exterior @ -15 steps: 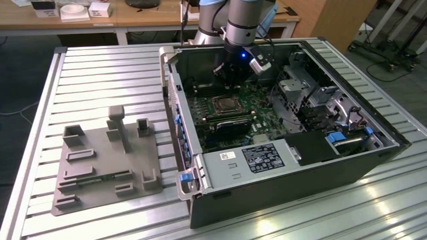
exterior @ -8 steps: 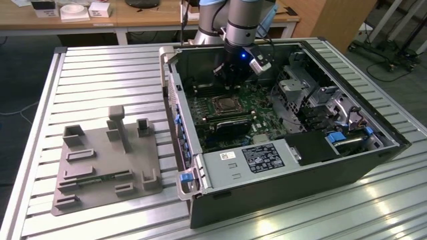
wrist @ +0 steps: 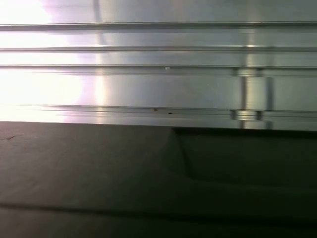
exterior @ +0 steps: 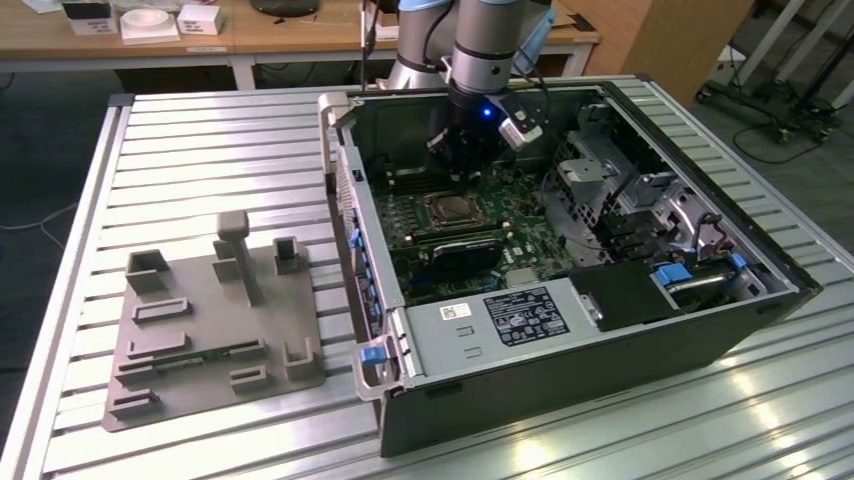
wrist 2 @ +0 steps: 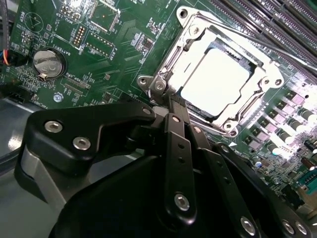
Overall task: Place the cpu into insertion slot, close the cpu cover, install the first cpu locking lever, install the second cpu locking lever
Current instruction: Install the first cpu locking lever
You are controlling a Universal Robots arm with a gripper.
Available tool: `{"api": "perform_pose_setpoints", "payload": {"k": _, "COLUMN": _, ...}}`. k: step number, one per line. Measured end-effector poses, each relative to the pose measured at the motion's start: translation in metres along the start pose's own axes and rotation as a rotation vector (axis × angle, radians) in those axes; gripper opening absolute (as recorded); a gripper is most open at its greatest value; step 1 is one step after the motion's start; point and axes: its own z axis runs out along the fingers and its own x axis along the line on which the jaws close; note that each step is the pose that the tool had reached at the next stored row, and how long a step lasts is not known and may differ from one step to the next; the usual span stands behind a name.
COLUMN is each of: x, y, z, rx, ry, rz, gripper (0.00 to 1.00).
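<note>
The gripper [wrist 2: 171, 101], its fingers pinched together and holding nothing, sits at the cpu cover's [wrist 2: 253, 94] seven o'clock corner; the cover lies flat over the cpu [wrist 2: 215, 82].

We are seeing a silver-grey cpu [wrist 2: 214, 83] gleaming pale inside the shiny silver cpu cover [wrist 2: 173, 59], ringed by green circuit board [wrist 2: 114, 54] speckled with tiny parts. The gripper [wrist 2: 171, 106] is showing matte black. The computer case [exterior: 574, 360] is looking black, the ribbed table [exterior: 214, 150] silvery, the fixture plate [exterior: 214, 330] dull grey.
</note>
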Motion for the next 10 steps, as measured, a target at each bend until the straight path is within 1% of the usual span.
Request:
{"api": "perform_pose_setpoints", "payload": {"k": 7, "x": 0.0, "y": 0.0001, "z": 0.0007, "rx": 0.0091, "ry": 0.0, "rz": 0.0, "gripper": 0.1}}
{"api": "perform_pose_setpoints", "payload": {"k": 10, "x": 0.0, "y": 0.0001, "z": 0.0011, "rx": 0.0148, "ry": 0.0004, "rz": 0.0, "gripper": 0.1}}
